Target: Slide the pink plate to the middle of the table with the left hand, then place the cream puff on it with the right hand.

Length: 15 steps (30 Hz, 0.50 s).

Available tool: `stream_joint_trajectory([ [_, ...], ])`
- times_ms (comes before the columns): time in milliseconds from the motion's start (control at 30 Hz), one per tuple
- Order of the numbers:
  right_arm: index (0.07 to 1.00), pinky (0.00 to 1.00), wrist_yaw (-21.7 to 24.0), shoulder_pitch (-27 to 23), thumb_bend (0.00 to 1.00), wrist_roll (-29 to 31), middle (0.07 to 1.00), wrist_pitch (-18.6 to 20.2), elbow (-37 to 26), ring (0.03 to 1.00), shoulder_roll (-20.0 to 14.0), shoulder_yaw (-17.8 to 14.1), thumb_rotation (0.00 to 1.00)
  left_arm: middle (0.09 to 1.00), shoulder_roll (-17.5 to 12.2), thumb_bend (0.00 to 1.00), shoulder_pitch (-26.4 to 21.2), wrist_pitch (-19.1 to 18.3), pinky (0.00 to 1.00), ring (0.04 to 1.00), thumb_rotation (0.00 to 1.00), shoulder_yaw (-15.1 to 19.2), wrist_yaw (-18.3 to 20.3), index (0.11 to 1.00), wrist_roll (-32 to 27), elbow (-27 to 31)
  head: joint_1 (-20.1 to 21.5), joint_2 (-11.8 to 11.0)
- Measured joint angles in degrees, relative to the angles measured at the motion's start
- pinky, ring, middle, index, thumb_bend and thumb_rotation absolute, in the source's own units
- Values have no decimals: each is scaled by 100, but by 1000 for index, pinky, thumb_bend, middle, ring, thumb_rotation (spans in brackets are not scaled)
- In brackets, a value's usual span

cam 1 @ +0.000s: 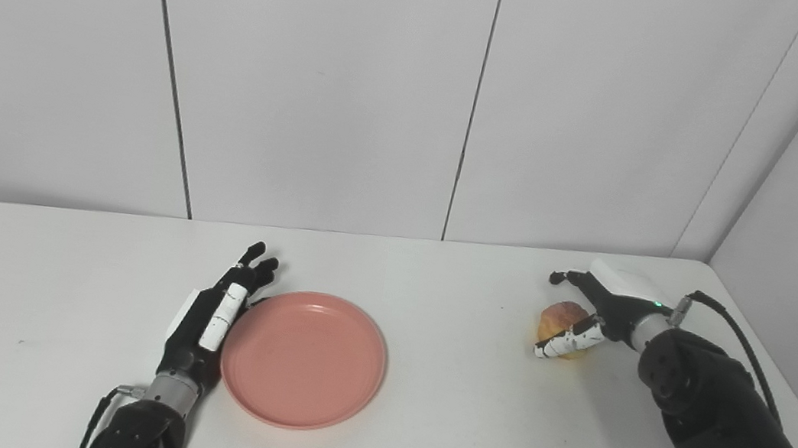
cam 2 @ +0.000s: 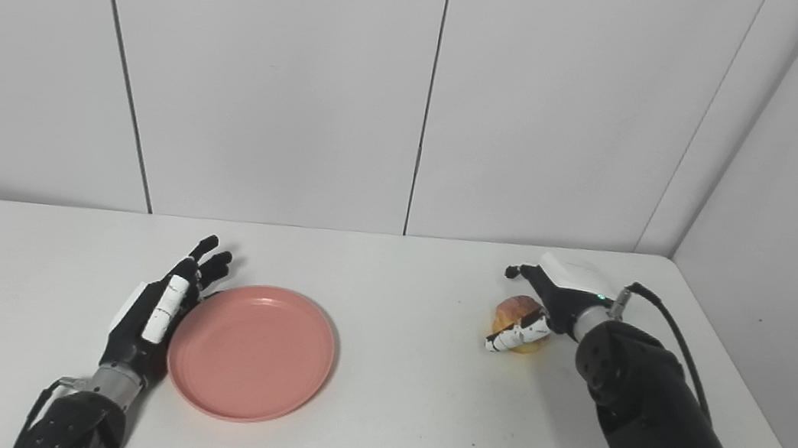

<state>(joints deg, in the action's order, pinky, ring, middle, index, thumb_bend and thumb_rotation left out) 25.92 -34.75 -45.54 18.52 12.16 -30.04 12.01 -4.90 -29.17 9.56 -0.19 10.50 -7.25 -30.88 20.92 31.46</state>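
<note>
The pink plate (cam 1: 304,356) lies flat on the white table (cam 1: 418,427), a bit left of centre. My left hand (cam 1: 218,312) rests flat against the plate's left rim, fingers straight and apart, holding nothing. The cream puff (cam 1: 562,322), golden with a reddish top, sits on the table at the right. My right hand (cam 1: 587,314) is curled around it, thumb in front and fingers behind; whether it presses the puff I cannot make out. The puff still rests on the table.
White wall panels stand behind the table. The table's right edge (cam 2: 753,402) runs close to my right arm. A cable (cam 1: 746,339) loops off the right wrist.
</note>
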Motion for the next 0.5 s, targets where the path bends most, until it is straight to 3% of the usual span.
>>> stream_joint_trajectory([
  [500, 817, 655, -229, 93, 1000, 132, 901, 7, 165, 842, -20, 89, 306, 911, -1, 915, 30, -85, 825, 937, 863, -9, 7, 925, -3, 62, -26, 35],
])
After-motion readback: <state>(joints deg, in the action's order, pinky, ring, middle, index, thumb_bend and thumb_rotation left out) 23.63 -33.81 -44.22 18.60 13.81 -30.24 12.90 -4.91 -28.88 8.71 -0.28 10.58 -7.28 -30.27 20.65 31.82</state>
